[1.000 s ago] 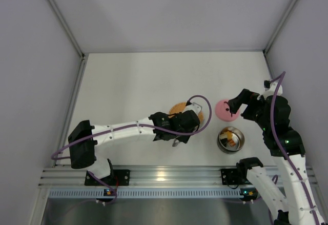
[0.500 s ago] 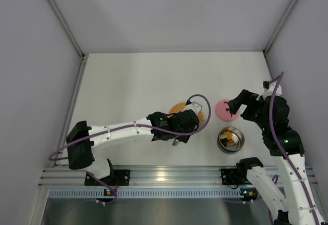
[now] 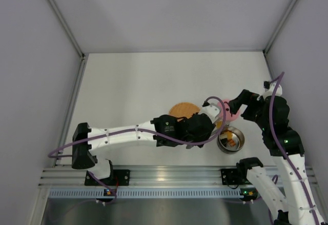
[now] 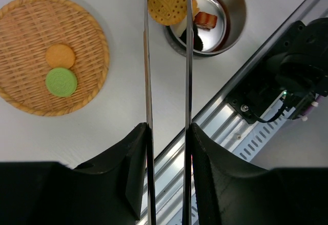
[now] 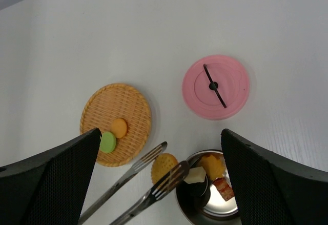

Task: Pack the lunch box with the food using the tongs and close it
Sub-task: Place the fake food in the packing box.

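My left gripper [image 4: 167,130] has swung to the right since a second ago, off the mat [image 4: 31,30] and over to the lunch box [image 4: 233,20], though the mat still lies partly covered in the overhead view; my right gripper [image 5: 160,138] has not shifted and hangs above the table [image 3: 133,81] near the lid [image 5: 216,86]; my left fingers [image 4: 130,158] are pressed in close on the tongs [image 4: 148,71], one on each arm from outside, and the two tips pinch a round yellow cracker [image 4: 167,1] with dotted holes, held at the near rim of the lunch box, partly over it; my right fingers [image 5: 51,179] are spread as wide as they go and hold nothing; the lunch box is a small shiny steel bowl, uncovered, standing on the table near the front rail, just beside the mat and well apart from neither; the pink lid lies flat on the table beyond it, a dark bar across its middle; by count: one lunch box, one lid, one pair of tongs, one woven mat; two pieces on the mat, an orange one [image 4: 60,56] and a green one [image 4: 61,81], touching; one cracker in the tongs; inside the bowl I make out an orange piece, a reddish piece [image 4: 205,19] and a dark one, with a pale patch I cannot identify.
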